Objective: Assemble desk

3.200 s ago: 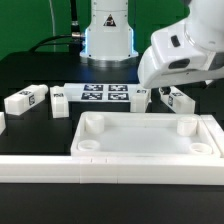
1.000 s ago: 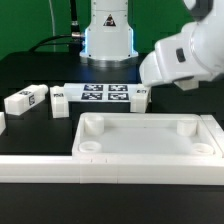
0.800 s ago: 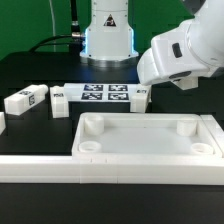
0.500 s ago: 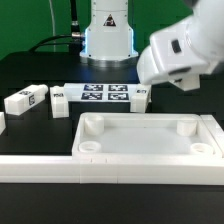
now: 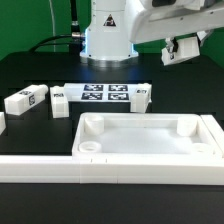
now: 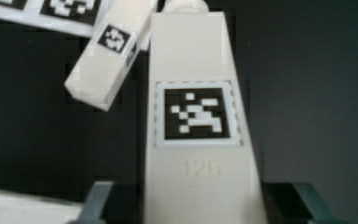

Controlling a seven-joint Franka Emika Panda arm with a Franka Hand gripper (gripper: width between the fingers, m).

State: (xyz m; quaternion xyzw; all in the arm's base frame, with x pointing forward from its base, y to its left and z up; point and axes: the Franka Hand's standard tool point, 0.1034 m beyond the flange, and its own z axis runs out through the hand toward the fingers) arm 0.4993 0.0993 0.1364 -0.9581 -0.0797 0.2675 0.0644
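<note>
The desk top [image 5: 140, 150], a white tray with a raised rim and round corner sockets, lies in the middle of the black table. High above its far right corner, my gripper [image 5: 184, 47] is shut on a white square-section leg [image 5: 186, 43]. In the wrist view that leg [image 6: 197, 110] runs out from between my two fingers [image 6: 101, 200] with a square tag on its face. A second leg [image 6: 114, 55] lies on the table beyond it. A third leg [image 5: 25, 100] rests at the exterior view's left.
The marker board [image 5: 100, 96] lies behind the desk top, with a small tagged white piece [image 5: 141, 95] at its right end. White border rails [image 5: 110, 168] run along the front and right of the tray. The robot's base [image 5: 108, 40] stands at the back.
The arm has risen from just above the table at the exterior view's right to the top right, carrying the leg with it. The jaws have closed on the leg.
</note>
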